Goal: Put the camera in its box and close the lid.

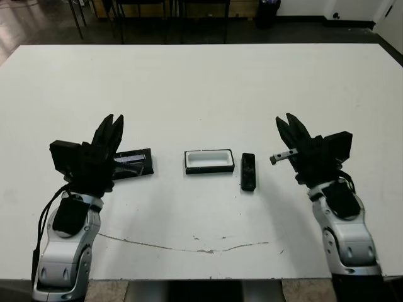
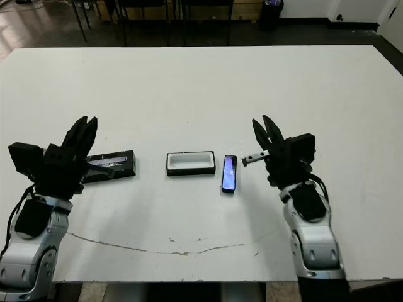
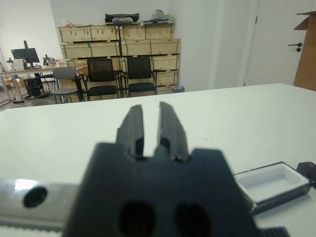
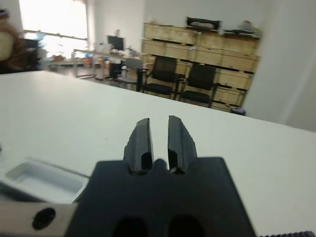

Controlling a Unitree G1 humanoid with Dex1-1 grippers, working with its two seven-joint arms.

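The camera [image 2: 229,173], a slim black bar with its bluish screen facing up, lies on the table just right of the box [image 2: 191,163]. That box is a shallow black tray with a white lining and nothing in it. The lid [image 2: 112,166], a flat black panel with a pale strip, lies to the left of the box. My left gripper [image 2: 83,126] hovers above the lid's left end. My right gripper [image 2: 263,124] hangs a short way right of the camera. Each gripper's fingers stand close together with only a thin slit between them, and neither holds anything.
A thin dark scratch line [image 1: 189,246] runs across the white table near its front edge. Black chairs [image 3: 121,74] and wooden shelving [image 3: 118,47] stand beyond the table's far edge.
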